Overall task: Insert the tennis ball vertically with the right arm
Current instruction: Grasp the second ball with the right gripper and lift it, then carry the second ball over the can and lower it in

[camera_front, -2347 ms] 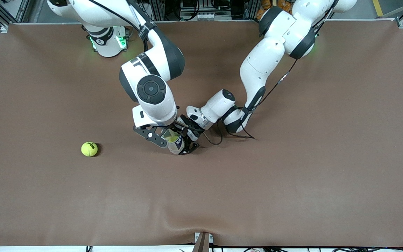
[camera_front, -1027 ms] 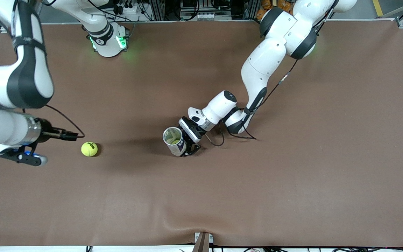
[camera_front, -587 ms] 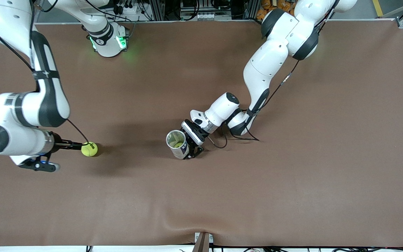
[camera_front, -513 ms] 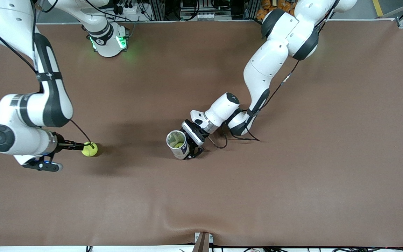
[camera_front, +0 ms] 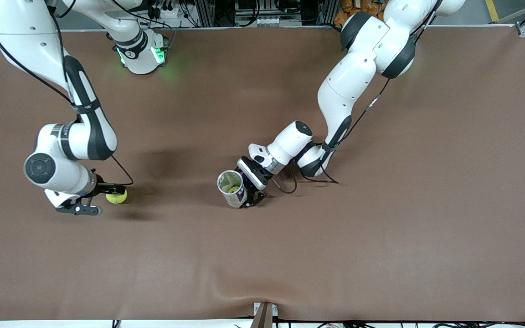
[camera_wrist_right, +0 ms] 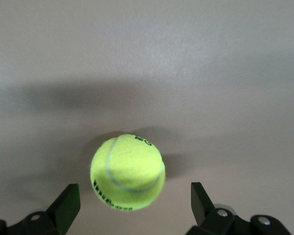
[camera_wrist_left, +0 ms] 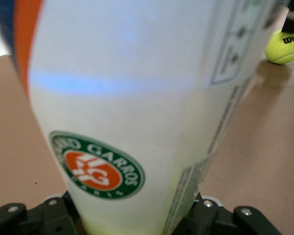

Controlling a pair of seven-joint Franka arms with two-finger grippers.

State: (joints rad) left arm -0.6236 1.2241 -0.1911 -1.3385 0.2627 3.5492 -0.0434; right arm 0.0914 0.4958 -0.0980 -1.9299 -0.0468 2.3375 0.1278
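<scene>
a: where's the fuzzy yellow-green tennis ball (camera_front: 117, 197)?

b: on the brown table mat (camera_front: 381, 228), toward the right arm's end, about midway between the bases' edge and the front-camera edge. the right arm's black two-finger gripper (camera_front: 93, 198) is down at it; in the right wrist view the ball (camera_wrist_right: 128, 172) lies between the spread fingers (camera_wrist_right: 66, 204), neither one touching, so nothing grasped yet.

a: and the target?

b: white cylindrical ball can with a round green-and-orange logo (camera_front: 231, 188), near the table's middle, mouth up, long axis roughly vertical. the left gripper (camera_front: 252, 182) is clenched on it low on its side. the right arm is plainly the nearer one to the ball.

a: anything hard to read?

b: from the front the wrist covers part of the ball. the left wrist view is mostly blurred can wall (camera_wrist_left: 137, 98). there seems to be yellow-green inside the can; i can't say how full it is.
</scene>
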